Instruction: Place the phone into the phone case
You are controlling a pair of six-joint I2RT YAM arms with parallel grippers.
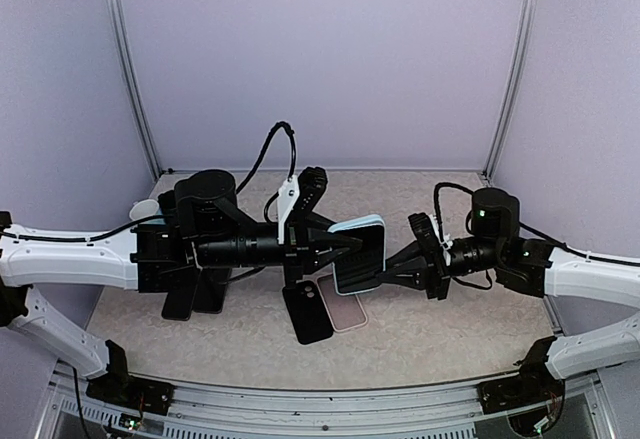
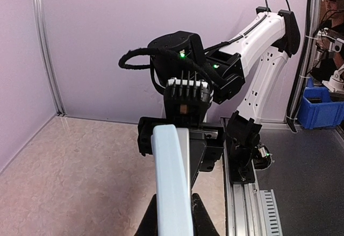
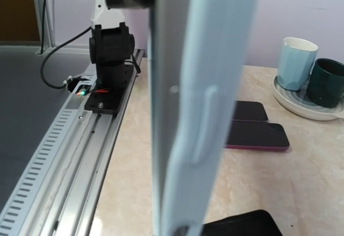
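A pale blue case (image 1: 362,223) is held off the table (image 1: 450,334), over its middle, with its broad side turned up towards the overhead camera. A dark flat face, the phone (image 1: 358,259), fills the blue rim. Whether it is pressed fully home cannot be told. From the wrist cameras the case shows edge-on as a smooth, pale blue strip with a long raised button bump on its side. A thin grey-white band runs alongside the blue.

The left claw (image 1: 348,244) reaches in from the left, pinched narrow on the case's left side. The right claw (image 1: 388,267) reaches in from the right, clamped tight on the opposite edge. The two claws face each other with only the case between them.

Below the case, towards the near side, a black phone (image 1: 307,311) and a pink phone (image 1: 347,309) case lie flat on the table, side by side and touching. The held case is apart from both.

The back wall and both side walls stand well apart from the case. A metal rail (image 1: 330,399) runs along the near table edge. Far to the left, a light mug (image 3: 295,61) and a green mug (image 3: 325,83) stand together on a plate (image 3: 301,111). Two dark slabs (image 3: 257,135) lie near the plate, beneath the left arm.
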